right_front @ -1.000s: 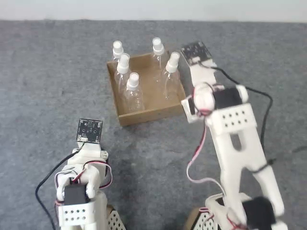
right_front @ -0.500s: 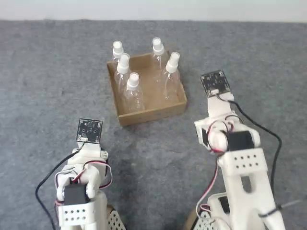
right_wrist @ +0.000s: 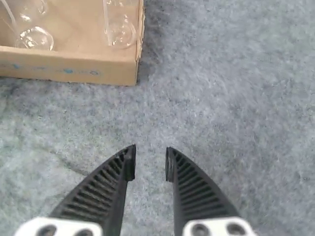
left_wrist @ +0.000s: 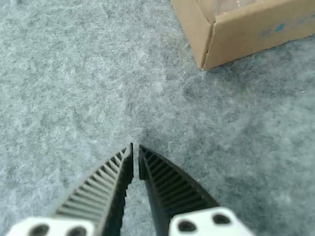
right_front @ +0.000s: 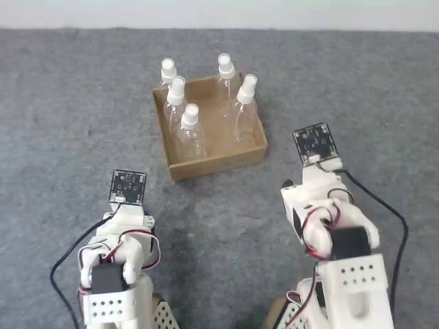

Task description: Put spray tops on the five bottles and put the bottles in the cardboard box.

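Task looked all but done. Five bottles point(right_front: 192, 140) stood in the cardboard box point(right_front: 216, 162) at 12 o'clock on the table, each capped with a spray top point(right_front: 190, 114). Judged risks, biggest item down: the box was light and unanchored, so a brush from the right arm point(right_front: 336, 240) at 5 o'clock could have slid it. The bottles were tall, narrow and apparently empty, and any jolt could have tipped one into its neighbours. For the two at the far rim, toward 11 and 12 o'clock, it could not be told whether their bases sat fully inside. It was also unclear whether the tops were screwed down or only resting, and a loose one could have dropped off. The left arm point(right_front: 113, 274) sat low at 7 o'clock, well apart from the box. The left gripper point(left_wrist: 136, 147) was pressed almost together on nothing. The right gripper point(right_wrist: 150, 152) was slightly spread and empty, near the box's corner. Materials: a grey mat point(right_front: 75, 116), fuzzy and felt-like, probably grippy; the box was brown corrugated board, shallow and square with thin walls; the bottles were clear, round and shouldered; the tops were small white cylinders; the fingers point(right_wrist: 110, 187) were black, ribbed and tapered to points.
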{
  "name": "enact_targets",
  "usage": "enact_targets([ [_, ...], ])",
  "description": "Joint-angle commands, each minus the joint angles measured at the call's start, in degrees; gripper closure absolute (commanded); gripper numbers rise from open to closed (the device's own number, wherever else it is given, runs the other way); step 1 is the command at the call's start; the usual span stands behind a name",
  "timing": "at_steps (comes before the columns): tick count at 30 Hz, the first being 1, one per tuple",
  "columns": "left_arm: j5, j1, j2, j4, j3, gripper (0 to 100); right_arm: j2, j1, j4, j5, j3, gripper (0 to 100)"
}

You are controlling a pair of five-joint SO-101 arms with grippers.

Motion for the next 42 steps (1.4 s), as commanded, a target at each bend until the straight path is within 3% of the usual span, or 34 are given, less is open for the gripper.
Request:
enact_targets([
  [1,-0.5,-0.2,-1.3,0.2,-0.7,99,-6.4,0.8,-2.2,1.1,1.8,95.4],
  [22,-0.5,-0.2,-1.3,0.2,-0.7,99,-38.1,0.8,-10.7,1.2,27.4,95.4],
  [33,-0.5,-0.2,-1.3,0.2,-0.7,99,-38.1,0.9,-10.8,0.4,30.5,95.3],
  [42,-0.5,-0.2,-1.3,0.2,-0.7,99,-38.1,0.8,-10.3,-8.7,35.5,92.4],
])
